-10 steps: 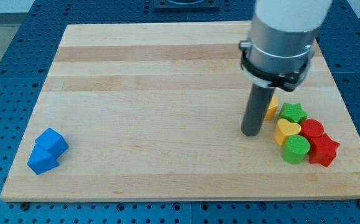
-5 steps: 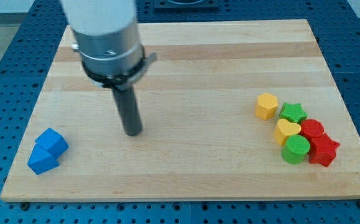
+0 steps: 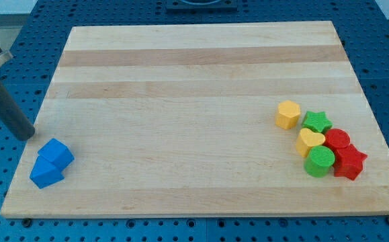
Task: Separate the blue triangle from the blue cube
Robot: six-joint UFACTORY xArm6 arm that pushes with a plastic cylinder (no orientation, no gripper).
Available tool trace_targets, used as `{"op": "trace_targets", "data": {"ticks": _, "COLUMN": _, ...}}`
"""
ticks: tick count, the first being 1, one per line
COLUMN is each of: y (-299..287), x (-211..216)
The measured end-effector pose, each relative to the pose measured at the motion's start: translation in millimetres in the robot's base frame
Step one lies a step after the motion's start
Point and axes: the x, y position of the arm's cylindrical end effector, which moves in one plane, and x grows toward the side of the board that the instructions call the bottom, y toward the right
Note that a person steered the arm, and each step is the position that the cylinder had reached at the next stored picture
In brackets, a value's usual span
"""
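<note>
Two blue blocks sit touching near the board's lower left corner. The upper one [image 3: 57, 152] looks like the blue cube. The lower one [image 3: 45, 173] looks like the blue triangle, though the shapes are hard to tell apart. My tip [image 3: 26, 135] is at the board's left edge, just above and left of the blue pair, a short gap away from the upper block. The rod slants up to the view's left edge.
A cluster sits at the right: a yellow block [image 3: 288, 114], a green star [image 3: 317, 122], a yellow heart [image 3: 310, 142], a red round block [image 3: 338, 139], a green cylinder [image 3: 320, 161] and a red star [image 3: 350, 162]. The wooden board [image 3: 194, 74] lies on a blue perforated table.
The rod has swept from the right cluster across the board's middle to the left edge beside the blue blocks. No block has moved.
</note>
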Motion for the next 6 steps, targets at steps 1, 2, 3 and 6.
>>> {"op": "trace_targets", "data": {"ticks": 1, "y": 3.8, "x": 5.6}}
{"op": "trace_targets", "data": {"ticks": 2, "y": 6.3, "x": 39.6}}
{"op": "trace_targets", "data": {"ticks": 3, "y": 6.4, "x": 76.1}}
{"op": "trace_targets", "data": {"ticks": 6, "y": 106.2, "x": 83.8}}
